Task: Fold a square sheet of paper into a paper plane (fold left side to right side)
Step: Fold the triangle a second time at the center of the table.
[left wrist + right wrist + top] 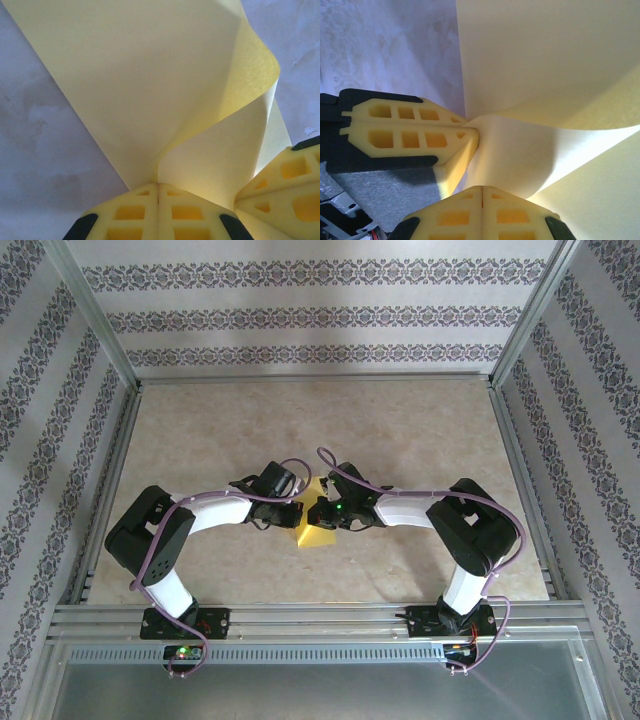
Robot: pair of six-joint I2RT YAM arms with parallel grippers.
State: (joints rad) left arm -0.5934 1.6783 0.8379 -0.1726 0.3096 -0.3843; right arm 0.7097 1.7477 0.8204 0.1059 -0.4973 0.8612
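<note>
The left fingers [131, 214] and right fingers [454, 218] each pinch the square sheet of paper [140, 90]; it looks light, floppy, best gripped at edges.

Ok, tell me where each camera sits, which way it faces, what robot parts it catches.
Top external: above, behind the robot, looking down on the table; left arm and right arm meet over the paper.
Left wrist: on the left arm, looking along the left hand, shut on the paper; the right hand at lower right.
Right wrist: on the right arm, looking along the right hand, shut on the paper; the left hand at left.
Shared: wrist views both show both hands and curled paper.
</note>
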